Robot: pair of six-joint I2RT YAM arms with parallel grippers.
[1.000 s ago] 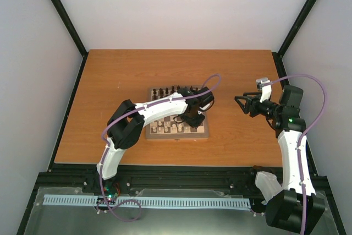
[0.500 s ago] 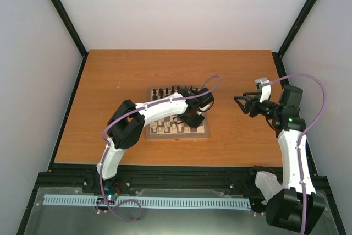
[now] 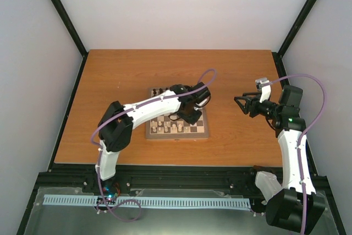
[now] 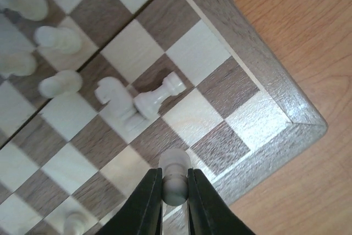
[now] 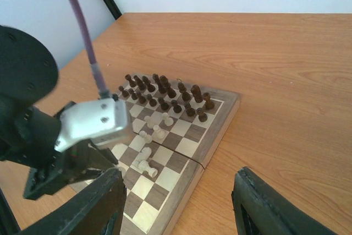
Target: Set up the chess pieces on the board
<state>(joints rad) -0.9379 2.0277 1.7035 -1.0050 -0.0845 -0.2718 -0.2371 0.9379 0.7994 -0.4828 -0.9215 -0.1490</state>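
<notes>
While the left gripper clamps a pale pawn under its head — probably light, slick, easily tipped — the right gripper gapes empty.

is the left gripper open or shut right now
Shut: the left gripper clamps a pale pawn between its fingers, near a corner of the board.

One board on one bench. Two tools: left tool, right tool. At least eight pale pieces show in the left wrist view. The dark pieces are too small to count.
</notes>
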